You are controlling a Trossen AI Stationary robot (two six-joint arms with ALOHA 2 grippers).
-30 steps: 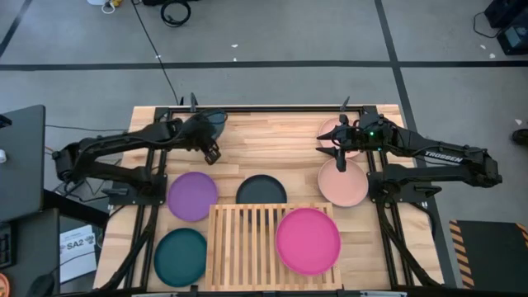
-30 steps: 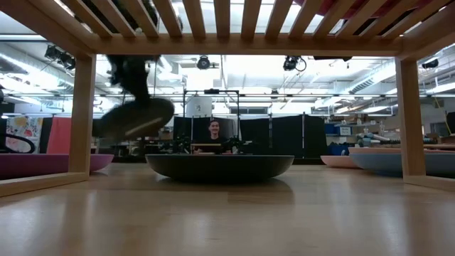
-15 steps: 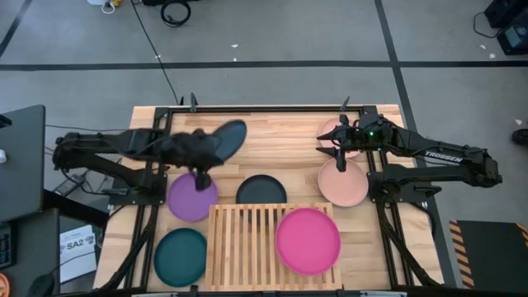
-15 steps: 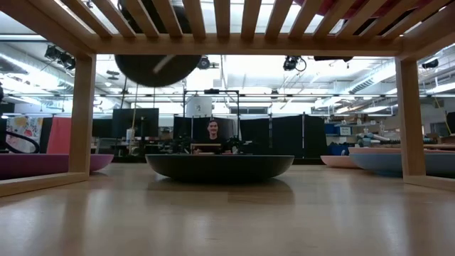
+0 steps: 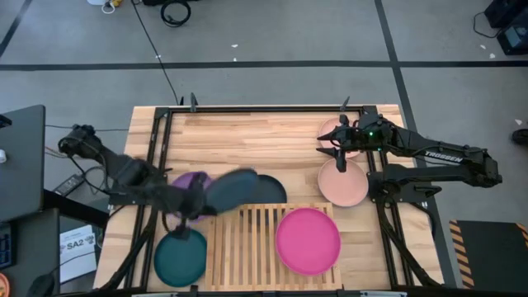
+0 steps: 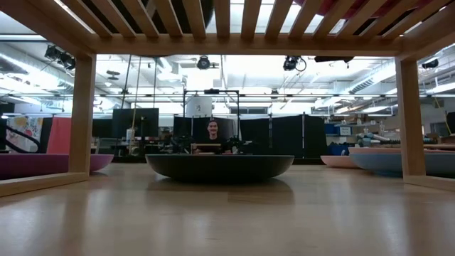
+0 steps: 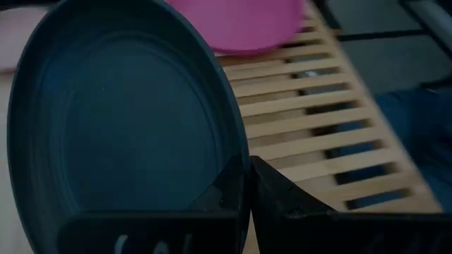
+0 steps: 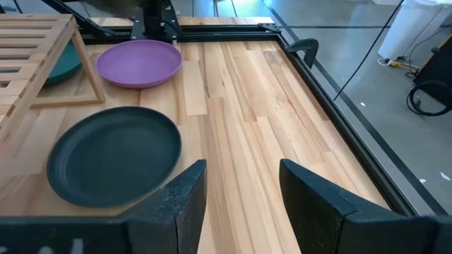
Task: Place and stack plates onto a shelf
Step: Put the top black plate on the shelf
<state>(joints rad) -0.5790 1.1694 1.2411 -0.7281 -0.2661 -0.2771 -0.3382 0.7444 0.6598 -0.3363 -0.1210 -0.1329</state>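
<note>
Gripper (image 5: 200, 204) on the left arm, clamped on the blue plate's (image 5: 233, 190) rim, has swung it from the tabletop's far side to the shelf's (image 5: 247, 247) far-left corner, ready for placing.

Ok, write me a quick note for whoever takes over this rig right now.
Left claw: shut on the blue plate, carried above the shelf's left edge.
Right claw: open, empty, waiting at the table's far right.
Done: magenta plate on the shelf.
Left: set the blue plate down, then the purple, dark grey, teal and pale pink plates from the table.
</note>
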